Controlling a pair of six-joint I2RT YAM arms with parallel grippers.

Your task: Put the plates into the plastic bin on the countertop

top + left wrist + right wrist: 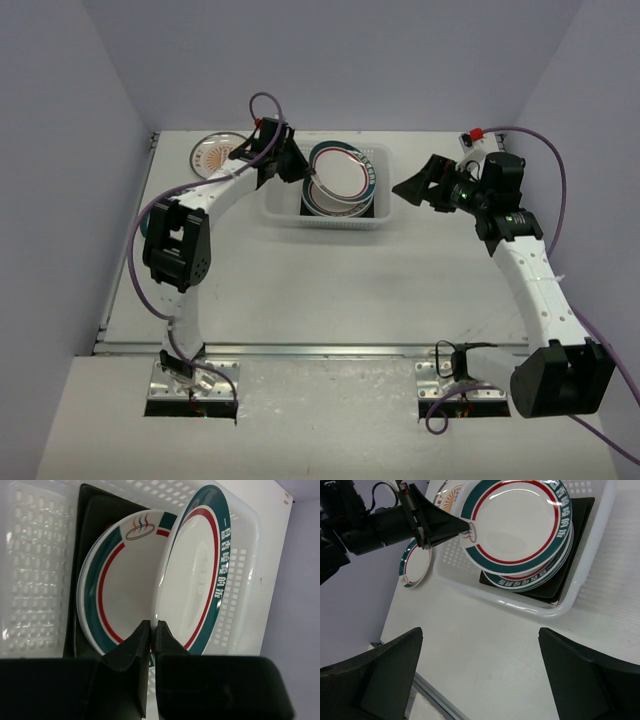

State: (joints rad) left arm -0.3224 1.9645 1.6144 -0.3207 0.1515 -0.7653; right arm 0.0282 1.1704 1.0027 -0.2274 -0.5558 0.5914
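My left gripper is shut on the rim of a round white plate with teal and red rings, holding it tilted over the plastic bin. In the left wrist view the held plate stands on edge above a similar plate stacked on a dark square plate. The right wrist view shows the held plate, the stack below it and the bin. My right gripper is open and empty, right of the bin. Another patterned plate lies on the countertop, left of the bin.
A second plate on the countertop shows in the right wrist view, with another partly hidden behind the left gripper. A metal rail runs along the near edge. Walls close in on left, back and right.
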